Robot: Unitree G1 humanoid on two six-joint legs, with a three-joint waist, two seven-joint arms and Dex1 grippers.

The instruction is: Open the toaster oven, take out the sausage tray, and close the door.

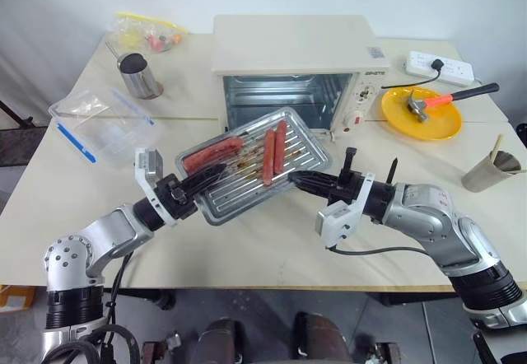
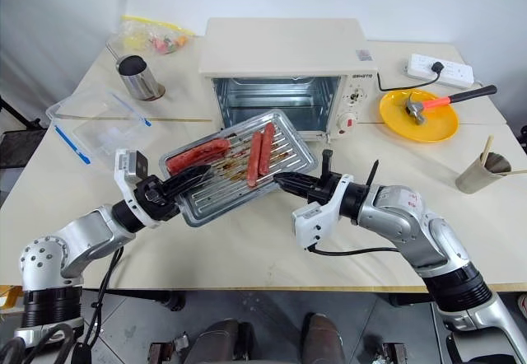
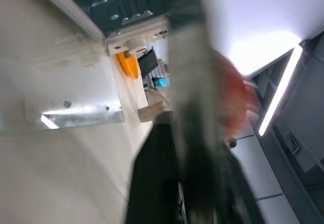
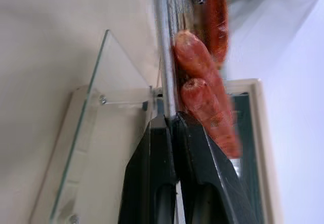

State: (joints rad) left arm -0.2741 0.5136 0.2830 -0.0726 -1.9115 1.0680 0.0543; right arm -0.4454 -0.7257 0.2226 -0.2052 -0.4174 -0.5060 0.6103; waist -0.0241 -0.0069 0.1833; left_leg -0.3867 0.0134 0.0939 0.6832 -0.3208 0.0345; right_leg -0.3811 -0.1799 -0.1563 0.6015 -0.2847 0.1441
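Tray out of oven, held in air by both grippers.

The tray (image 1: 247, 166) hangs in front of the oven (image 1: 292, 67), above the lowered door (image 4: 96, 133), tilted with its oven-side edge higher. Left gripper (image 1: 200, 181) is clamped on the near-left rim; right gripper (image 1: 306, 181) is clamped on the right rim. Both forearms reach in roughly level from either side. Judged: thin stiff metal, light, rim is the only sound hold. The three sausages (image 1: 274, 150) lie loose and could roll if tilt grows.
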